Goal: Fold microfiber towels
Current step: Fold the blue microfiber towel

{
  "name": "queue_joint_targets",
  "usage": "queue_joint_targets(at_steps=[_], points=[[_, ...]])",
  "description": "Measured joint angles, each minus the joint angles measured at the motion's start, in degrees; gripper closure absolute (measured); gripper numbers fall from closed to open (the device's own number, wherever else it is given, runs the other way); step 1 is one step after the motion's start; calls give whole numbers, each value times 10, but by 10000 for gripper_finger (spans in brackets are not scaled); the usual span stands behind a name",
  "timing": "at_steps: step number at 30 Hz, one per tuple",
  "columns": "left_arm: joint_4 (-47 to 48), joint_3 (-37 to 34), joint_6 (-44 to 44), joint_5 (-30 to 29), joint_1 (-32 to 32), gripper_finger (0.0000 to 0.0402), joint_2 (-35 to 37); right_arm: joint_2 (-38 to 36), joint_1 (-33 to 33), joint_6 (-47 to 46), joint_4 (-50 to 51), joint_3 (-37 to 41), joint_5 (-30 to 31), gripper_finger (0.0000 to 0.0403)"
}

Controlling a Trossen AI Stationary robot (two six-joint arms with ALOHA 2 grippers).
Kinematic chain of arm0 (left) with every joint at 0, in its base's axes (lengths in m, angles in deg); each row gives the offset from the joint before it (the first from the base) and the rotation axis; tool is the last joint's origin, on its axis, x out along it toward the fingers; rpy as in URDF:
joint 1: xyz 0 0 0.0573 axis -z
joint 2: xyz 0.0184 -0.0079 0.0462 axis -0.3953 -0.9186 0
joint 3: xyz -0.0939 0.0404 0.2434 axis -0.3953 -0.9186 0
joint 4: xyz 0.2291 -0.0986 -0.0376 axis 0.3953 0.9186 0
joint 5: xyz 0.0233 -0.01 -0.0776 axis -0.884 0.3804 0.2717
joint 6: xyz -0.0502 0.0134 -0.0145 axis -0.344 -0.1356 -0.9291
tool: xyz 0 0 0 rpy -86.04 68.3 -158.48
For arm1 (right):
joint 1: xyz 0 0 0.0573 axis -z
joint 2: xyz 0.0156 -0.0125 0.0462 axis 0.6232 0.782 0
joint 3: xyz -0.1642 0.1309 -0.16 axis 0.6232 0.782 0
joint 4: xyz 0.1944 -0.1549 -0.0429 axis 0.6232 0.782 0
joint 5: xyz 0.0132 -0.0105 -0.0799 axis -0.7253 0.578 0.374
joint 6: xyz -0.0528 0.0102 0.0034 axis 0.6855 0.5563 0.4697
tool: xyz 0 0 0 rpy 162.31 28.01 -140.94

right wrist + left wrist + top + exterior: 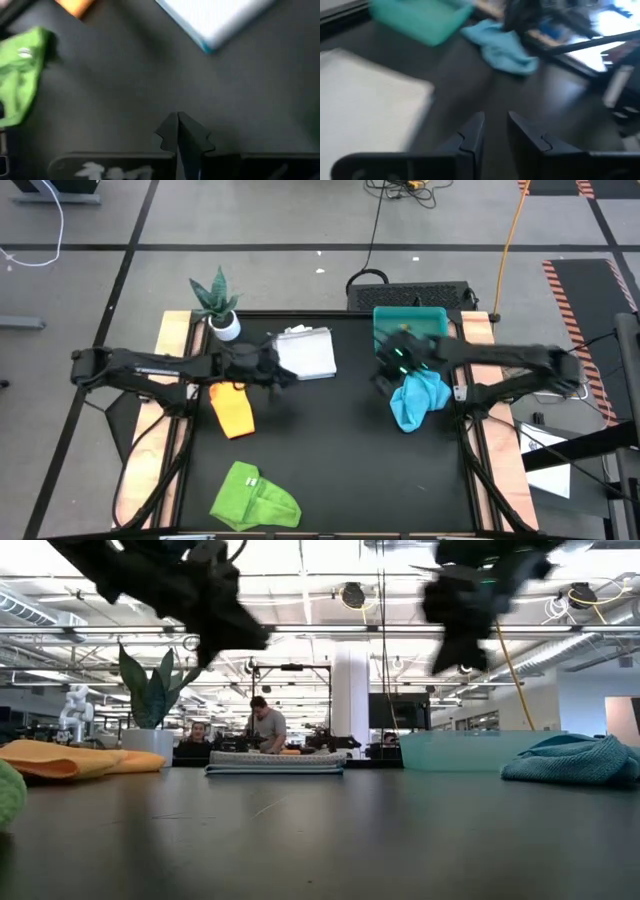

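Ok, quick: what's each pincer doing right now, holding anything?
Left pincer: slightly open, empty, beside the white towel stack.
Right pincer: shut, empty, beside the turquoise towel.

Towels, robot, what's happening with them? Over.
Left gripper open, empty, beside white towel stack. Right gripper shut, empty, beside turquoise towel. Orange towel folded, green towel rumpled. Nothing blocking.

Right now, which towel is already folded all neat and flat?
The white-grey towel, lying in a tidy flat stack near the plant. The turquoise towel and lime green towel are crumpled heaps.
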Motion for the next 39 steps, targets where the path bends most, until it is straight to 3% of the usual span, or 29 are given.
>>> queue_joint_targets(at_steps=[3,6,9,13,18,24,31,39], points=[[-101,3,-2,0,40,303,-77,-108,-59,-109,18,101,54,403],[-138,49,0,-5,61,297,-170,-202,-86,-164,42,185,139,396],[-138,118,23,-9,77,294,-253,-270,-82,-133,59,227,215,378],[-140,206,35,-7,90,293,-326,-307,-58,-48,93,214,275,351],[-92,280,44,16,91,293,-364,-287,-6,-88,148,203,236,324],[-52,308,61,16,89,293,-362,-194,44,-108,262,166,213,314],[-39,310,54,18,85,293,-362,-114,55,-87,266,153,212,314],[-26,310,47,37,86,293,-362,-76,55,-74,243,153,181,300]])
